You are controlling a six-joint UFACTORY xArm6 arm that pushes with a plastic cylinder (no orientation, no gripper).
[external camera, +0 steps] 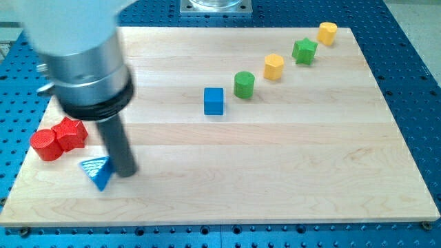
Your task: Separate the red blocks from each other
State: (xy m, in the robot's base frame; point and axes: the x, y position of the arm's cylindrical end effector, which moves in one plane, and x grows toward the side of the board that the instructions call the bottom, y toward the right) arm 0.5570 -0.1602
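Observation:
Two red blocks touch each other at the view's left edge of the board: a red cylinder [45, 144] and a red star-like block [70, 133] just to its right. My tip [125, 171] rests on the board to the right of them, right beside a blue triangular block [96, 171] that lies below the red pair. The tip is apart from both red blocks.
A blue cube [214, 100], a green cylinder [244, 84], a yellow cylinder [274, 67], a green star-like block [304, 50] and a yellow cylinder [327, 32] run in a diagonal line toward the view's top right. The wooden board [275, 172] lies on a blue perforated table.

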